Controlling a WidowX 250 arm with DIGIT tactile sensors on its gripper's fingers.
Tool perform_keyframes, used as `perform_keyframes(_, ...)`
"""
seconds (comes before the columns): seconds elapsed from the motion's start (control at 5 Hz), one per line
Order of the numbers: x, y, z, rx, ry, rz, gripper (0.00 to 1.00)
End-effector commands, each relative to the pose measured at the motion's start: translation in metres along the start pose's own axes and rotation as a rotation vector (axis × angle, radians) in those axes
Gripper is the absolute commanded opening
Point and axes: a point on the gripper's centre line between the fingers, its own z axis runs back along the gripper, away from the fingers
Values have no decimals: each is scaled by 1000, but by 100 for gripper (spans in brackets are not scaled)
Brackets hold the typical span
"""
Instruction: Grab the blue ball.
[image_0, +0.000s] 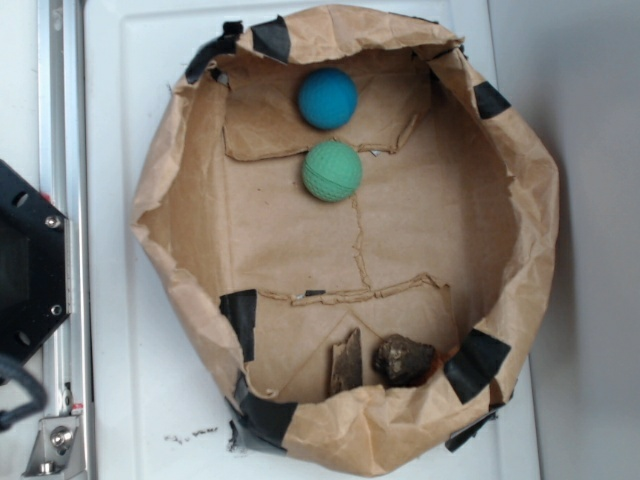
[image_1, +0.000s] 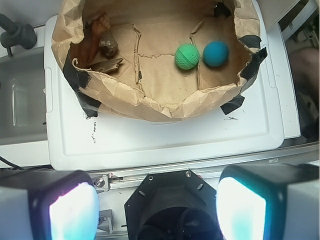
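Only the wrist view shows the gripper (image_1: 157, 207): its two fingers (image_1: 67, 210) stand wide apart at the bottom edge, holding nothing. The exterior view shows just a black arm part at the left edge. The blue ball (image_0: 327, 98) lies inside the paper bag (image_0: 520, 200) near its rim, just beside the green ball (image_0: 332, 171), possibly touching. It is well apart from the gripper, beyond the bag's near wall. The bag sits on a white lid (image_1: 165, 145); dark debris (image_0: 403, 359) lies at the bag's opposite end.

You see a white plastic lid (image_0: 130, 400) as work surface, a metal rail (image_0: 62, 150) alongside, pale grey beyond.
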Motion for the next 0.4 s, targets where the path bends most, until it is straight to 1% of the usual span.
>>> perform_keyframes(0.0,0,0,0,0,0,0,100)
perform_keyframes(0.2,49,-1,-15,-14,-34,102,100)
